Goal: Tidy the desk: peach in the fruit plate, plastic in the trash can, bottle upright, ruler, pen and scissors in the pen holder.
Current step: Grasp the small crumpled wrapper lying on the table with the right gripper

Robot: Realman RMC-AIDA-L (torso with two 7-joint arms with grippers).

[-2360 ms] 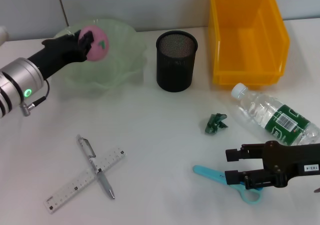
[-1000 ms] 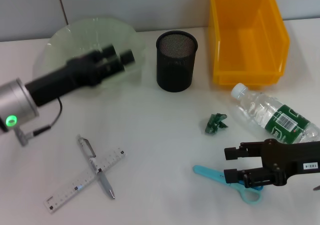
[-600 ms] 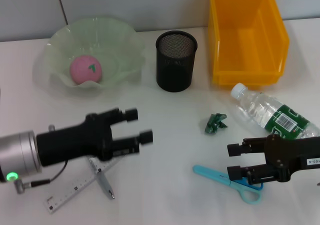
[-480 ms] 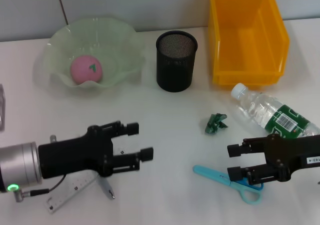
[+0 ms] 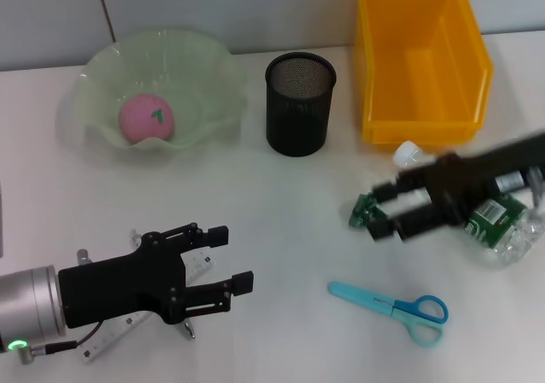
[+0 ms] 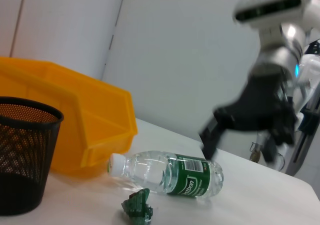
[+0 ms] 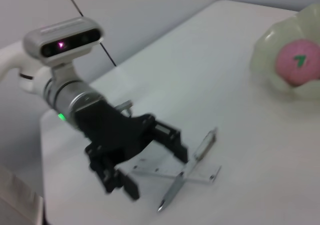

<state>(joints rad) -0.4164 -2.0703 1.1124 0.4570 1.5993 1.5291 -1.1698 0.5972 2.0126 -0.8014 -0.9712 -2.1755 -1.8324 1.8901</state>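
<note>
The pink peach (image 5: 146,118) lies in the pale green fruit plate (image 5: 213,77). My left gripper (image 5: 223,259) hovers open over the crossed ruler (image 5: 104,338) and pen (image 5: 188,329), hiding most of both. My right gripper (image 5: 382,209) is open at the green plastic scrap (image 5: 364,206), its arm crossing the lying bottle (image 5: 504,223). Blue scissors (image 5: 395,305) lie flat near the front. The black mesh pen holder (image 5: 301,104) stands at the back. The right wrist view shows the left gripper (image 7: 157,172) above the pen (image 7: 189,171) and ruler (image 7: 207,173).
The yellow bin (image 5: 421,60) stands at the back right, next to the pen holder. In the left wrist view the bottle (image 6: 170,172) lies in front of the bin (image 6: 75,130), with the plastic scrap (image 6: 137,207) beside it.
My left gripper let go of the peach in the plate and came back to the ruler and pen. My right gripper left the scissors and moved to the plastic scrap.
</note>
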